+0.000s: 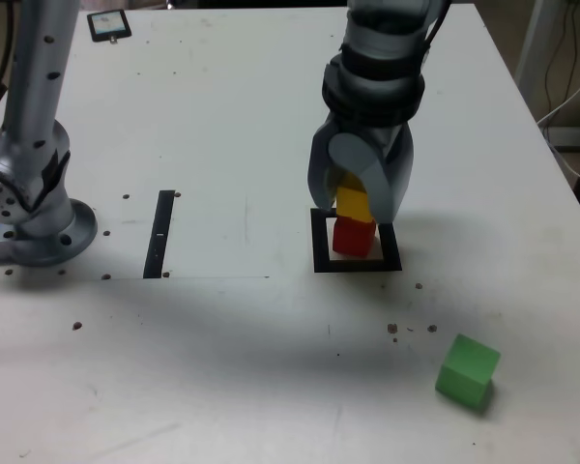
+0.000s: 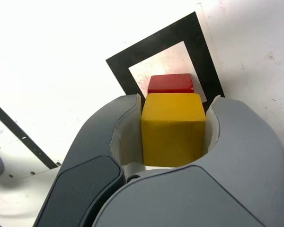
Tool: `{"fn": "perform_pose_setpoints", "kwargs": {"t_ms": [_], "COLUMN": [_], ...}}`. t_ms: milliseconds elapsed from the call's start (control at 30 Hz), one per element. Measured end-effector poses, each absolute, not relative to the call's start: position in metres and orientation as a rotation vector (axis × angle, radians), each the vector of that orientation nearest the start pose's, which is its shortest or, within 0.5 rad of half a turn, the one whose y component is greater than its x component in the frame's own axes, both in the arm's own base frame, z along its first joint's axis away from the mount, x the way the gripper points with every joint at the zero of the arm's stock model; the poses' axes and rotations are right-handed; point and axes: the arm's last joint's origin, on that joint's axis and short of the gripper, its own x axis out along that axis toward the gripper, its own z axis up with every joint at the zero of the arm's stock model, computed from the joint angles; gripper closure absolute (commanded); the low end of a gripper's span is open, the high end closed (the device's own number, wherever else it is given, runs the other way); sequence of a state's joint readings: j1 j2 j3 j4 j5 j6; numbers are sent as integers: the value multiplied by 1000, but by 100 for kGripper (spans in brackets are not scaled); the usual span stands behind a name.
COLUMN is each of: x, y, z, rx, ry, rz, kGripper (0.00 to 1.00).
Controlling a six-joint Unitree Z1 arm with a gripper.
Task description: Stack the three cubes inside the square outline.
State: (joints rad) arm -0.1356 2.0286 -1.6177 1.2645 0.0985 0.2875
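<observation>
Gripping yellow cube [image 2: 173, 130], atop red cube [image 2: 170, 83]

yellow cube [image 1: 354, 203], red cube [image 1: 353, 237], green cube [image 1: 467, 371], black square outline [image 1: 358, 264]

Exterior view: raised, angled down across the whole white surface [image 1: 222, 116] from off the arm; wrist view: mounted just behind the end effector [image 2: 173, 101], looking close along it; shared area: the square outline [image 1: 357, 263] with the yellow cube [image 1: 354, 203] and red cube [image 1: 353, 237].
</observation>
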Motion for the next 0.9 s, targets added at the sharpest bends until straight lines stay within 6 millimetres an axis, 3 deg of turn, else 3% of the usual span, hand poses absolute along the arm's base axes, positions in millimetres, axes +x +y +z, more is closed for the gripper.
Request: {"fn": "perform_pose_setpoints", "kwargs": {"t_ms": [333,433,567,633,700,900], "x": [361,359,359,358,357,354], "y": [-40,-40,-40,-40,-39,-39], "z": [255,256,255,256,258,261], "rx": [391,391,395,400,402,403], "ry": [1647,1646,1649,1649,1648,1653], "rz": [-267,-267,-269,-271,-270,-271], "kGripper": [68,54,18,5,1,0]}}
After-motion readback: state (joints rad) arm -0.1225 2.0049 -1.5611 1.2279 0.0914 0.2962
